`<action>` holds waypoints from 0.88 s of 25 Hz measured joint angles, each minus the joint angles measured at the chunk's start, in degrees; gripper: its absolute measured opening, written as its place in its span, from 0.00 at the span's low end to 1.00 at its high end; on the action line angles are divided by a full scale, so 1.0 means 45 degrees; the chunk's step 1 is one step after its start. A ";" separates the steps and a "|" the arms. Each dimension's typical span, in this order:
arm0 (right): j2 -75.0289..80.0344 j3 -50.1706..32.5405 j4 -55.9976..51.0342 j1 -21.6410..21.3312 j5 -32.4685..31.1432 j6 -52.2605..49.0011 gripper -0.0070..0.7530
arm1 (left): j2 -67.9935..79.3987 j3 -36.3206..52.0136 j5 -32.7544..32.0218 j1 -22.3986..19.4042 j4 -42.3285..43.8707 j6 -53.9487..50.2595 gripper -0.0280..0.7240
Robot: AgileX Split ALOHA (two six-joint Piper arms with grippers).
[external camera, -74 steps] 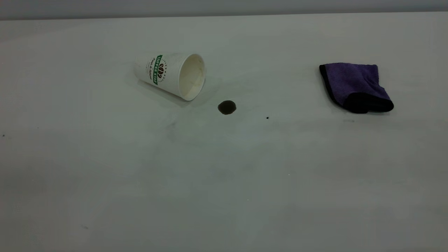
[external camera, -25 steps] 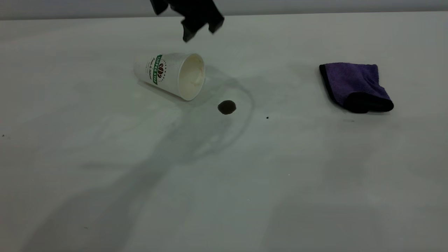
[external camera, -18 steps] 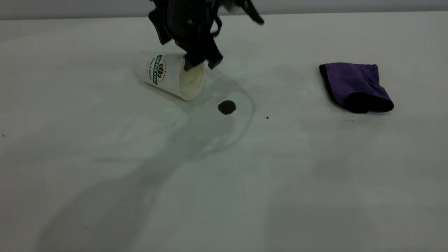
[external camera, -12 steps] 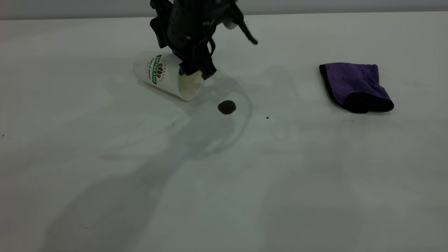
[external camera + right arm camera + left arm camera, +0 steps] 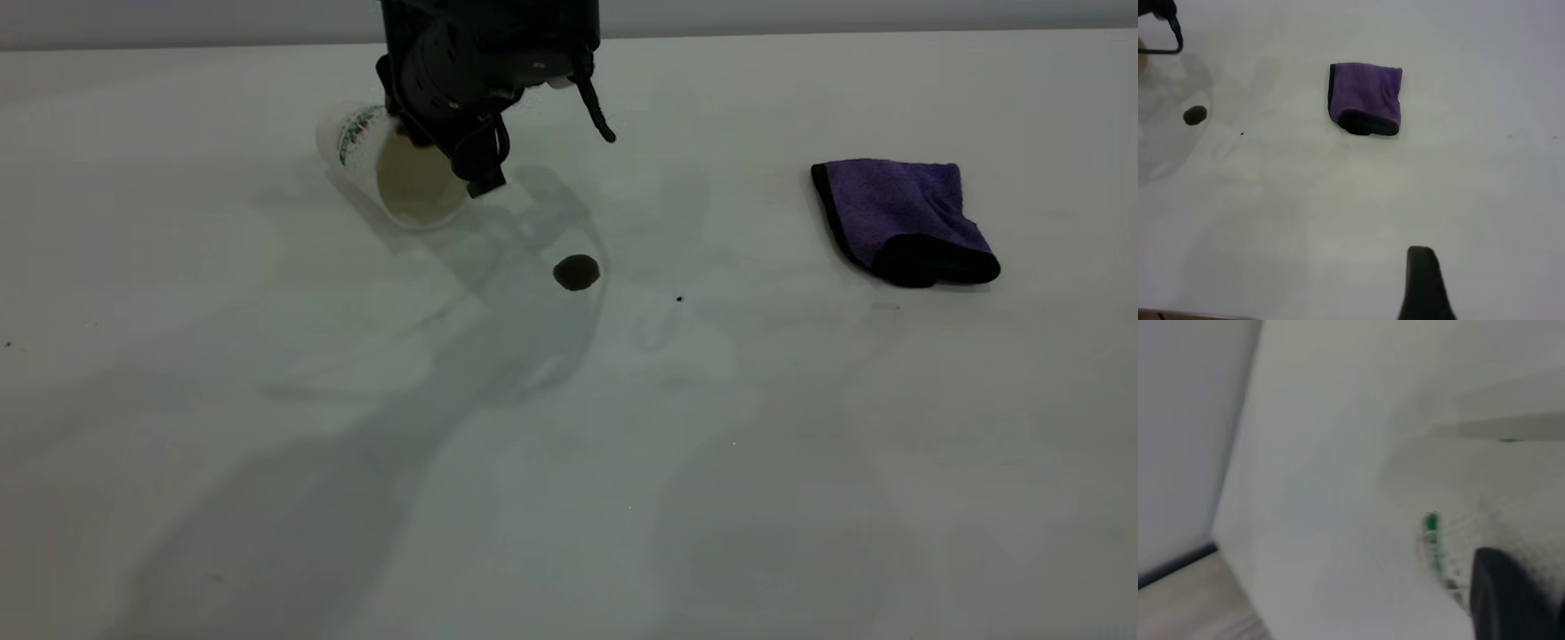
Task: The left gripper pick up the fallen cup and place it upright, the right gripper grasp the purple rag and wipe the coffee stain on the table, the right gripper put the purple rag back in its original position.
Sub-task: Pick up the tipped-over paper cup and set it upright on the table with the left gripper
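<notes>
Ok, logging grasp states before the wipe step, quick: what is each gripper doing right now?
Left gripper: closed on the cup, lifting its rim.
Right gripper: cannot be told; away from the purple rag.

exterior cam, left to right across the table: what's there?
cup, held at its rim by the left hand → coffee stain → tiny black speck → purple rag. Right hand is out of this view.
</notes>
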State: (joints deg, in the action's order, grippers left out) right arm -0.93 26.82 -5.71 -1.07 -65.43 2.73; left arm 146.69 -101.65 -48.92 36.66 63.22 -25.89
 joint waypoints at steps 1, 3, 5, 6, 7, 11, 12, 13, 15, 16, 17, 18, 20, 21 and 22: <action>0.0000 0.0000 0.0000 0.0000 0.0000 0.0000 0.74 | -0.0259 0.0000 -0.0074 0.0000 -0.0017 -0.0010 0.08; 0.0000 0.0000 0.0000 0.0000 0.0000 0.0000 0.74 | -0.0948 0.0000 -0.0049 -0.0017 -0.0102 -0.0010 0.06; 0.0000 0.0000 0.0000 0.0000 0.0000 0.0000 0.74 | -0.1731 0.0000 0.0249 -0.0131 -0.0552 0.0154 0.05; 0.0000 0.0000 0.0000 0.0000 0.0000 0.0000 0.74 | -0.2182 0.0000 0.0499 -0.0236 -0.0980 0.0380 0.05; 0.0000 0.0000 0.0000 0.0000 0.0000 0.0000 0.74 | -0.2555 0.0000 0.0777 -0.0411 -0.1699 0.0775 0.05; 0.0000 0.0000 0.0000 0.0000 0.0000 0.0000 0.74 | -0.3785 -0.0026 0.1739 -0.1659 -0.6008 0.3042 0.05; 0.0000 0.0000 -0.0011 0.0000 0.0000 0.0000 0.74 | -0.3921 -0.0031 0.1819 -0.2076 -0.7275 0.3755 0.05; 0.0000 0.0000 -0.0011 0.0000 0.0000 0.0000 0.74 | -0.3976 -0.0041 0.1888 -0.2434 -0.8529 0.4339 0.05; 0.0000 0.0000 -0.0011 0.0000 0.0000 0.0000 0.74 | -0.3958 -0.0041 0.1930 -0.3286 -1.0650 0.5575 0.05; 0.0000 0.0000 -0.0011 0.0000 0.0000 0.0000 0.74 | -0.3909 -0.0041 0.1943 -0.3675 -1.1683 0.6079 0.05; 0.0000 0.0000 -0.0011 0.0000 0.0000 0.0000 0.74 | -0.3859 -0.0041 0.1977 -0.3978 -1.2467 0.6465 0.05; 0.0000 0.0000 -0.0011 0.0000 0.0000 0.0000 0.74 | -0.3806 -0.0041 0.2031 -0.4310 -1.3301 0.6874 0.05; 0.0000 0.0000 -0.0011 0.0000 0.0000 0.0000 0.74 | -0.3664 -0.0041 0.2128 -0.4813 -1.4506 0.7466 0.05; 0.0000 0.0000 -0.0011 0.0000 0.0000 0.0000 0.74 | -0.3569 -0.0041 0.2128 -0.4961 -1.4856 0.7636 0.05; 0.0000 0.0000 -0.0011 0.0000 0.0000 0.0000 0.74 | -0.3460 -0.0041 0.2166 -0.5091 -1.5170 0.7785 0.06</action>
State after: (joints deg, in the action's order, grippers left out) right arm -0.93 26.82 -5.76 -1.07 -65.43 2.73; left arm 131.12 -101.84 -39.18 13.75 -5.04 9.14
